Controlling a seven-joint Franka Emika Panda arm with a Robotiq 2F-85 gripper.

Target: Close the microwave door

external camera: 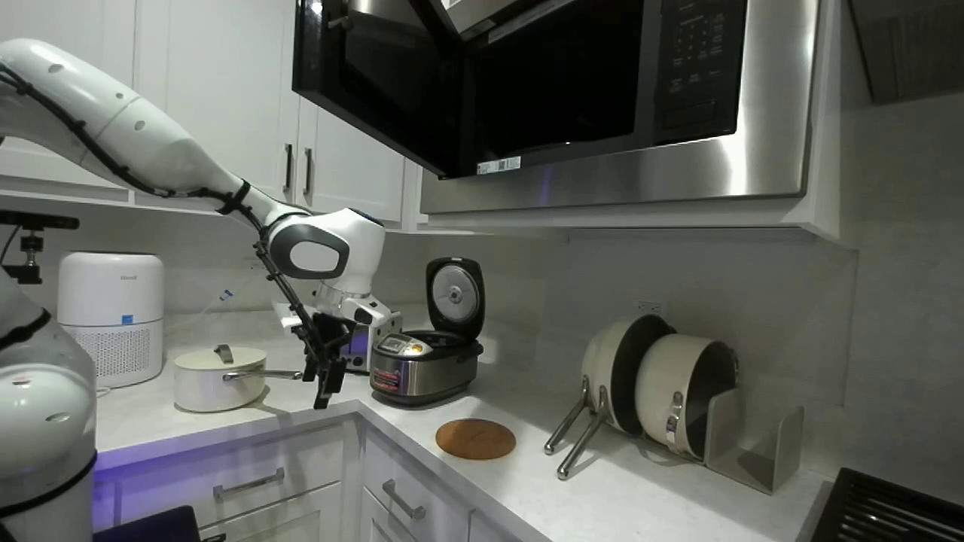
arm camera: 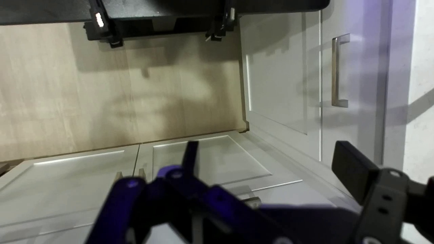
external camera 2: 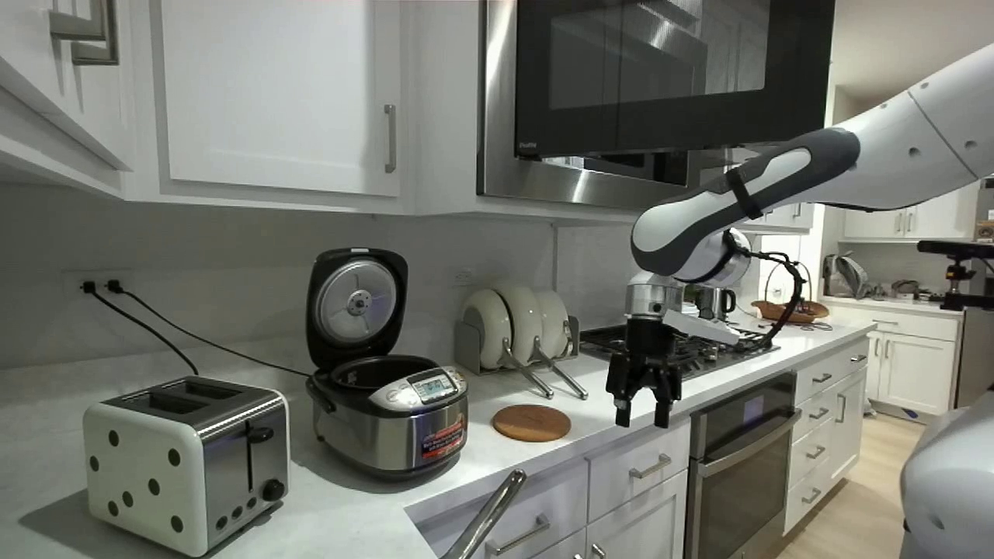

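Reaching alongside the edge of the counter (external camera: 520, 482), your arm (external camera: 162, 143) slopes down to a vertical wrist (external camera 2: 651, 301). Above, the microwave (external camera: 648, 173) has its microwave door (external camera 2: 660, 78) standing open, with room between the lower edge and your gripper (external camera 2: 643, 415), which is spread wide and holds nothing.

Rice cooker (external camera 2: 396, 427) — lid (external camera 2: 357, 303) up — & round brown mat (external camera 2: 532, 423) on the desk (external camera 2: 349, 528), both nr the tool (external camera 2: 643, 417). Dotted toaster (external camera 2: 147, 473) well apart from it. In an exterior view: lidded white pot (external camera: 215, 388) past the tool, air purifier (external camera: 113, 301) farther; cream pans (external camera: 674, 373) in rack (external camera: 787, 452), also well off. Wrist cam: wood flr (arm camera: 51, 84), cabinet doors (arm camera: 74, 189) below tool.
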